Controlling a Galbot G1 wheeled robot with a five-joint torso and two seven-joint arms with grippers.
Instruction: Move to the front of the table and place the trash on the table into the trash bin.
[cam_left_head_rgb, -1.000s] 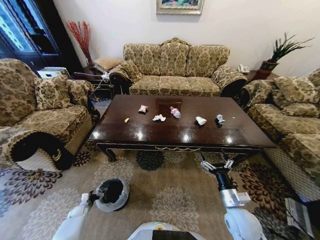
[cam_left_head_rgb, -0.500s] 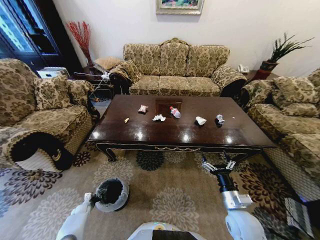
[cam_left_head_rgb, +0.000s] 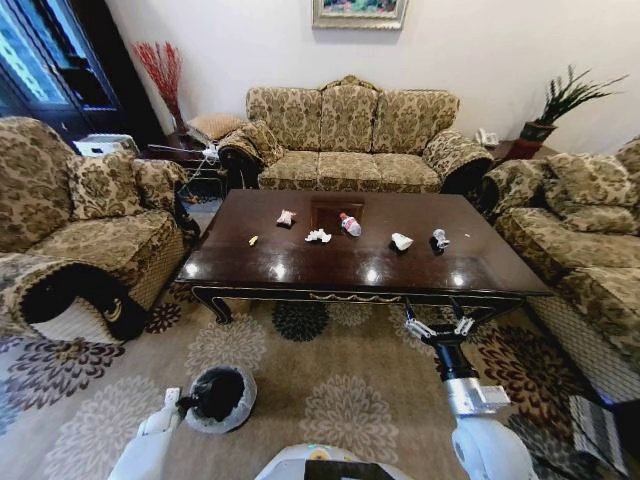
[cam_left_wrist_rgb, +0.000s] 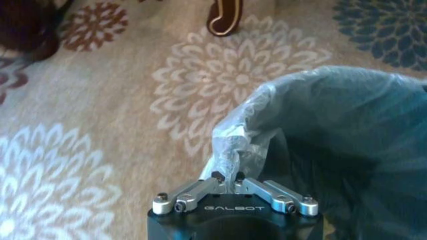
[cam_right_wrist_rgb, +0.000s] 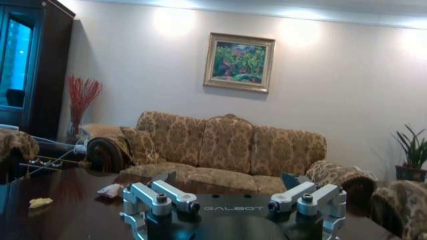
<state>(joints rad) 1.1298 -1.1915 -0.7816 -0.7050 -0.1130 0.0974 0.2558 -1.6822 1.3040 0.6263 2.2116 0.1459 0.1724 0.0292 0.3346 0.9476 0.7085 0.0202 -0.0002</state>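
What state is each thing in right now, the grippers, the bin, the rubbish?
Left gripper: shut on the trash bin's bag rim.
Right gripper: open, empty, in front of the table's near edge.
Trash bin: upright on the carpet, bag-lined.
Table: bears the trash.
Bottle: lying down.
Paper wads: crumpled, apart on the table.
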